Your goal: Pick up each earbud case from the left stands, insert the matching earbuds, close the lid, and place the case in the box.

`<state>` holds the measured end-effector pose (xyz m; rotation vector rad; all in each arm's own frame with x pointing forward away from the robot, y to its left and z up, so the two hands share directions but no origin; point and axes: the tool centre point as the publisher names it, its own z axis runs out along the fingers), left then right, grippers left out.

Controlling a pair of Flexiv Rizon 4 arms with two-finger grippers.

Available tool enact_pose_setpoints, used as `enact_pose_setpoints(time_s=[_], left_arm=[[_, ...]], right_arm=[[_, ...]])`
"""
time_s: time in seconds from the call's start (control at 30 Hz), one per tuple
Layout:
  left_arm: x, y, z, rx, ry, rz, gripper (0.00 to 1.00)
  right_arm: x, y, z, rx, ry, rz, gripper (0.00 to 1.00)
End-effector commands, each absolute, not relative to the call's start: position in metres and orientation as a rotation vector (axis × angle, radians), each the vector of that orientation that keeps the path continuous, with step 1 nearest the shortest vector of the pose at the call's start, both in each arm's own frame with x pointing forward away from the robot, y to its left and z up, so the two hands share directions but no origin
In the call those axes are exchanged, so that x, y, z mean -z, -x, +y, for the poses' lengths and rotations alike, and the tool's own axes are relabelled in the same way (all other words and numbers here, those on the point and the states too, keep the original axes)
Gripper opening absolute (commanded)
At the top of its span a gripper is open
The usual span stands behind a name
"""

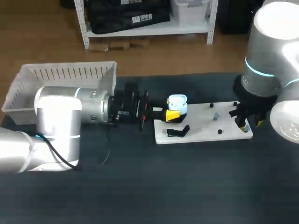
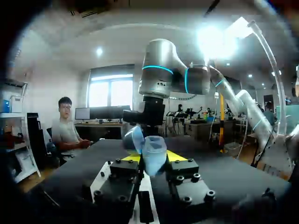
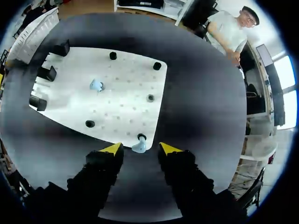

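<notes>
I'm working in a robotics lab: my left arm (image 1: 60,116) and right arm (image 1: 271,51) flank a dark bench (image 1: 140,186) carrying a white drilled fixture plate (image 1: 201,133) and a slatted plastic bin (image 1: 28,88).

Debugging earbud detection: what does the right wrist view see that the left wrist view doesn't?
Only right wrist: the white board with two light blue earbuds, one mid-board, one at the board's near edge between the open right gripper's fingers, plus black pegs and stands.
Only left wrist: the light blue earbud case, lid open, held in the left gripper, and the right arm ahead of it.
Both: the dark table.
</notes>
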<state>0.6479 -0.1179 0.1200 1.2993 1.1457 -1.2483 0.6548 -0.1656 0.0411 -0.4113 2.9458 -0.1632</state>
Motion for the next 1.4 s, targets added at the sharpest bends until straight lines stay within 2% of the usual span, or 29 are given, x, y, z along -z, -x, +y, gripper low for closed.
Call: enact_pose_setpoints(time_s=[0.03, 0.17, 0.6, 1.27, 1.37, 1.4], left_arm=[[-0.12, -0.646, -0.119, 1.241, -1.294, 1.146, 0.0], [-0.12, -0.646, -0.119, 1.241, -1.294, 1.146, 0.0], [-0.12, -0.646, -0.119, 1.241, -1.294, 1.146, 0.0], [-0.12, -0.646, -0.119, 1.241, -1.294, 1.146, 0.0], [-0.12, -0.646, -0.119, 1.241, -1.294, 1.146, 0.0], [-0.12, -0.646, -0.119, 1.241, -1.294, 1.146, 0.0]], right_arm=[[-0.039, -0.654, -0.162, 0.198, 0.393, 2.93, 0.39], [-0.036, -0.653, -0.162, 0.203, 0.381, 2.931, 0.35], [-0.028, -0.652, -0.165, 0.24, 0.353, 2.929, 0.33], [-0.024, -0.654, -0.166, 0.264, 0.347, 2.932, 0.24], [-0.023, -0.654, -0.166, 0.264, 0.347, 2.933, 0.16], [-0.023, -0.654, -0.166, 0.265, 0.347, 2.934, 0.06]])
